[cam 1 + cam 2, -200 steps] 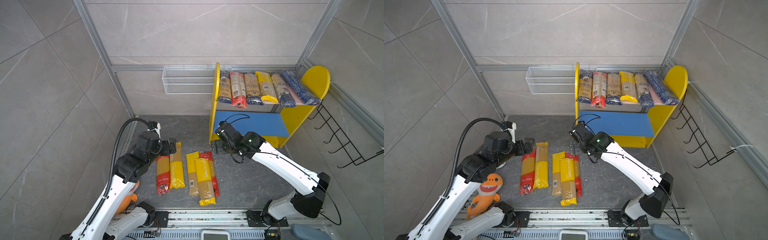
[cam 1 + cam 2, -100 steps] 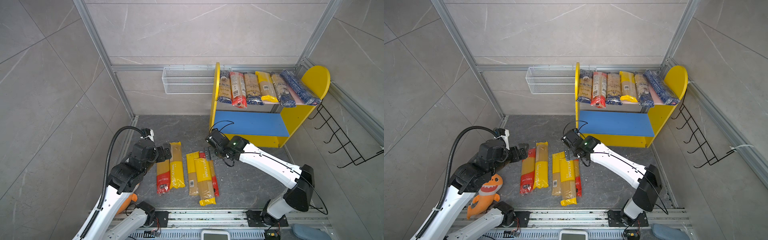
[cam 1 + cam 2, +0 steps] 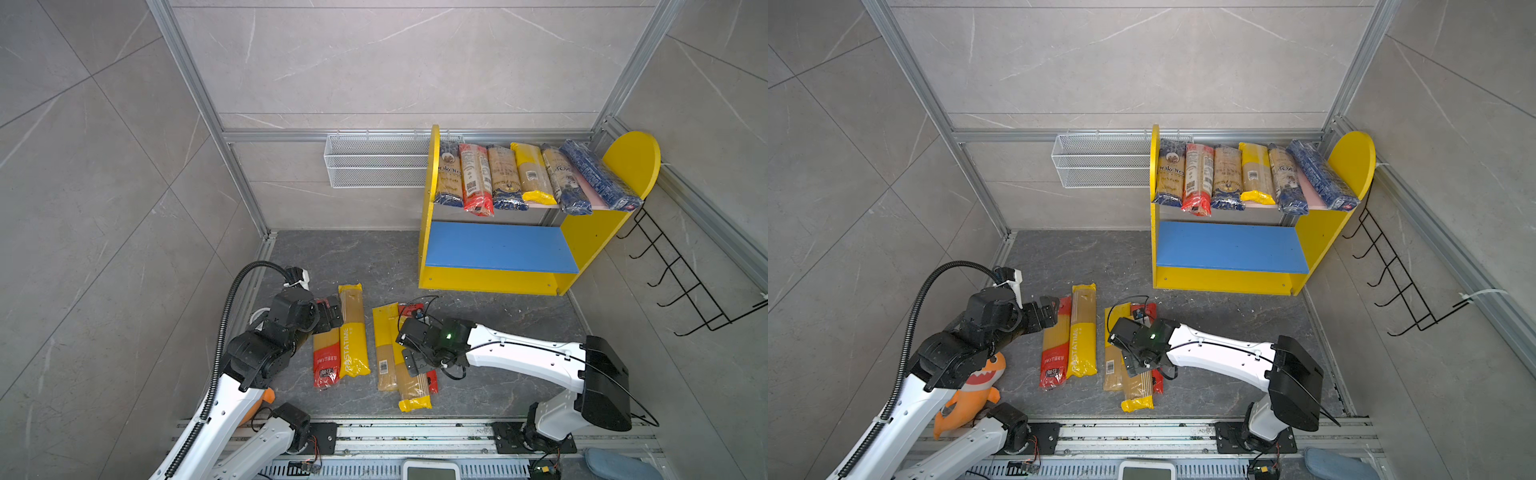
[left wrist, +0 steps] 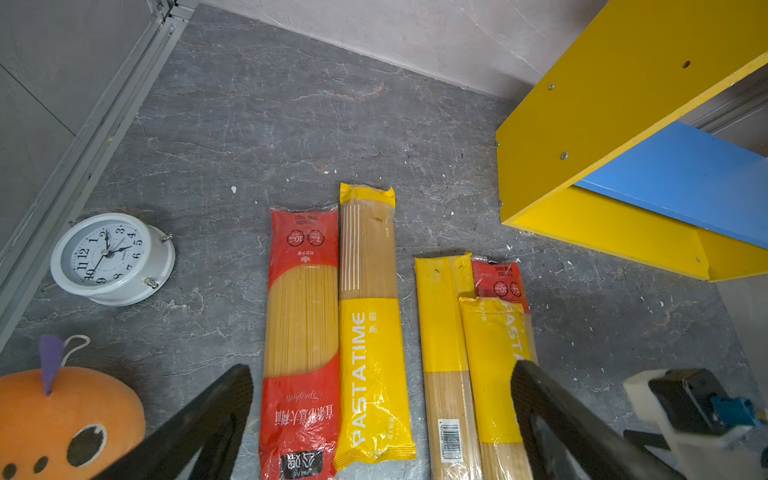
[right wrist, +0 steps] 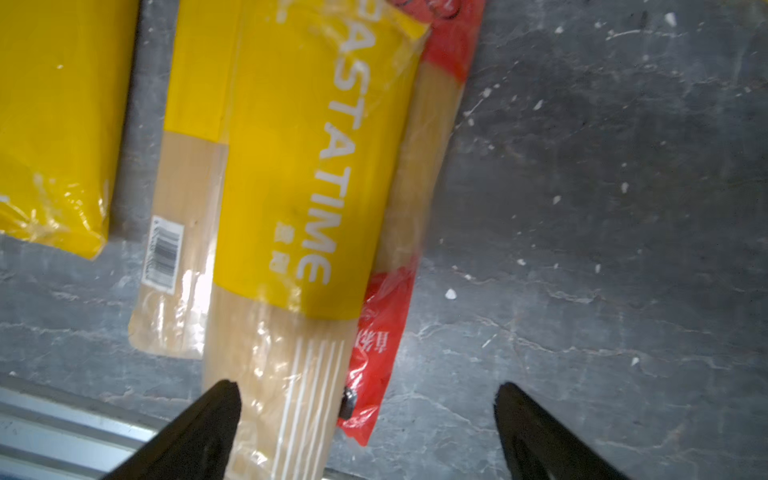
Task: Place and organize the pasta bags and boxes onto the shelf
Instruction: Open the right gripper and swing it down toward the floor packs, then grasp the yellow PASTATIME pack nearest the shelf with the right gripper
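- The right gripper points down at the floor with its jaws spread wide and nothing between them. One finger hangs over the clear end of the top yellow pack, the other over bare floor.
- The top yellow pack lies across a buried red pack and partly on a barcode pack. I cannot tell whether the fingers touch it.
- Behind the gripper, the black right wrist bends downward. The white forearm runs low and nearly level out to the right, to a black elbow.
- From the elbow the arm folds back down to its base on the front rail.
- The left gripper is also wide open and empty. It tilts forward and down above a red spaghetti pack and a yellow PASTATIME pack, which lie side by side and touch.
- In both top views the left gripper sits over the far end of the red spaghetti pack.
- The black left wrist joints run back toward the front left, and a white link drops to the picture's lower edge. A ribbed hose arches over it.
- The shelf stands at the back right, well apart from both grippers. A row of six packs lies side by side on its upper board, with the blue lower board beneath.
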{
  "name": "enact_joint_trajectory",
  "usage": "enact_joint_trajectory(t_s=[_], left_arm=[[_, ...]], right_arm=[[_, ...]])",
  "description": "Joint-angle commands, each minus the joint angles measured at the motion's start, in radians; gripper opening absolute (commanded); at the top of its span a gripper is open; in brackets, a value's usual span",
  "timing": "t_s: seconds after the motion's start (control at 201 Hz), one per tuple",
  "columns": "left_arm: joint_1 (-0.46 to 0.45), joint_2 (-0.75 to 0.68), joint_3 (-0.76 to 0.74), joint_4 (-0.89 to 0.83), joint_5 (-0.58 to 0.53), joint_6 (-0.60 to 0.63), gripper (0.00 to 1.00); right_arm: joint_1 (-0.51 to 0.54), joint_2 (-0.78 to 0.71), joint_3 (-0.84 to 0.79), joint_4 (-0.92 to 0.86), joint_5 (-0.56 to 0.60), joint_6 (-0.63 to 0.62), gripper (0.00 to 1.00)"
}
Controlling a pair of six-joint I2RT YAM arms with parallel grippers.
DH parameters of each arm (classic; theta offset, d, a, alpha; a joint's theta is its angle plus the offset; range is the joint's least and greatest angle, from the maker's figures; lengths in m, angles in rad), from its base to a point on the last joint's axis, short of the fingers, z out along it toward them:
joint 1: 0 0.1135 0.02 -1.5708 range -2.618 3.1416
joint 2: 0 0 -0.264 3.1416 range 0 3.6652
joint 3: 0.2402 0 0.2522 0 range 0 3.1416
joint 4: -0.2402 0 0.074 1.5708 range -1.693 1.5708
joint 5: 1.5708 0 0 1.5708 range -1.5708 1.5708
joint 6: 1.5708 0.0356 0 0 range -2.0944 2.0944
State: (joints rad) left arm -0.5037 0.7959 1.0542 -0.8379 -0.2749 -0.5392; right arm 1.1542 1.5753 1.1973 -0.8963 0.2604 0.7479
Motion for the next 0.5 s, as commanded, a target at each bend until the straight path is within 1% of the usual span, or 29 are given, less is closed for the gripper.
enact_joint_trajectory(t_s=[0.0, 0.214, 0.493], left_arm=[[0.002, -0.032, -0.016, 0.001, 0.028, -0.026, 1.0], [0.002, -0.095, -0.076, -0.013, 0.048, -0.055, 1.0], [0.001, -0.142, -0.093, -0.043, 0.055, -0.065, 1.0]], right_arm=[[0.053, 0.012, -0.018, 0.03, -0.018, 0.077, 0.99], [0.089, 0.106, -0.019, 0.092, -0.045, 0.128, 1.0], [0.101, 0.262, 0.015, 0.137, -0.101, 0.123, 0.99]])
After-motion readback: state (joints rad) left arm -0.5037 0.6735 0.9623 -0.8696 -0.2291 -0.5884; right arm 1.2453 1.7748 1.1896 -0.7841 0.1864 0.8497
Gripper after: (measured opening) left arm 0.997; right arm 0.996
